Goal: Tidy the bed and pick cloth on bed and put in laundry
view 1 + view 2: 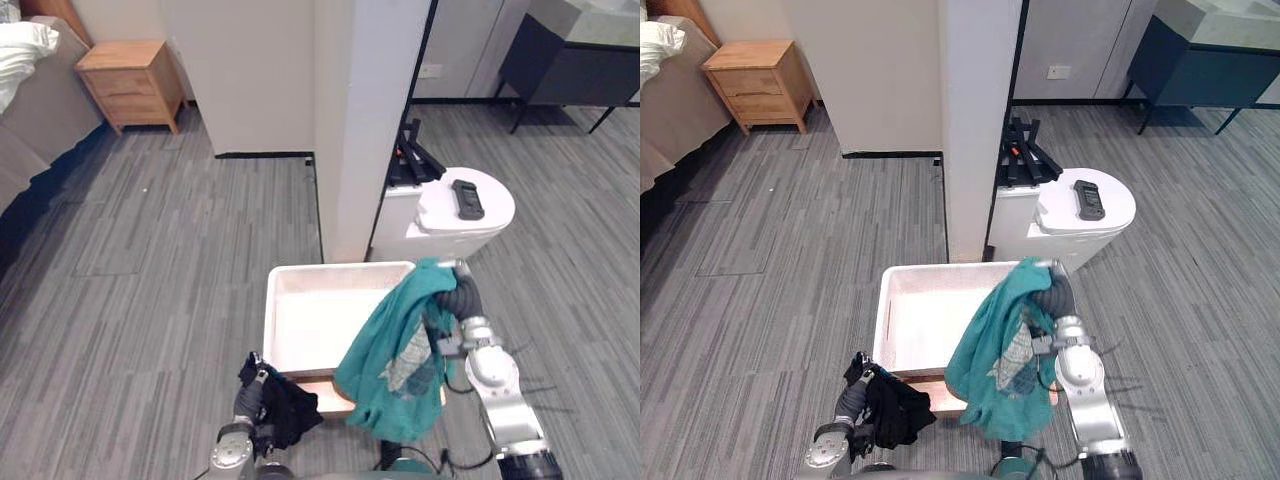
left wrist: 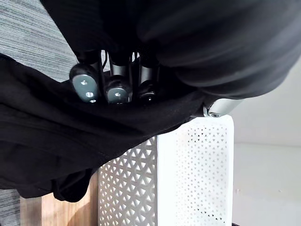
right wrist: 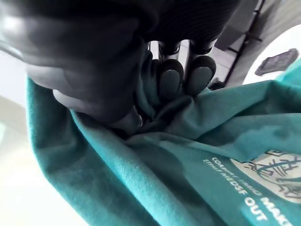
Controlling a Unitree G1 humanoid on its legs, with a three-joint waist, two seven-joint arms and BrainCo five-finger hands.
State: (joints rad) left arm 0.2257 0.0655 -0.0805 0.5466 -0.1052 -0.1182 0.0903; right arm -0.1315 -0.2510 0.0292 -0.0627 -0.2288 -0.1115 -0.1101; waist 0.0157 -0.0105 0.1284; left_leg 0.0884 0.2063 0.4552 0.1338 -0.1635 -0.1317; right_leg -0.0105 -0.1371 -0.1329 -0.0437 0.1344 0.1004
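The teal shirt [image 1: 395,350] hangs from the right robot hand [image 3: 170,79], whose fingers are curled into its folds. It drapes over the right rim of the white laundry basket [image 1: 340,272] on a wooden stand and hides the near right corner. The left robot hand [image 2: 115,87] clutches a black cloth [image 1: 290,405] at the basket's near left corner.

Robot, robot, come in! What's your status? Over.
Right hand shut on teal shirt, over white basket rim. Left hand shut on black cloth, by basket corner. Nothing blocking the basket.
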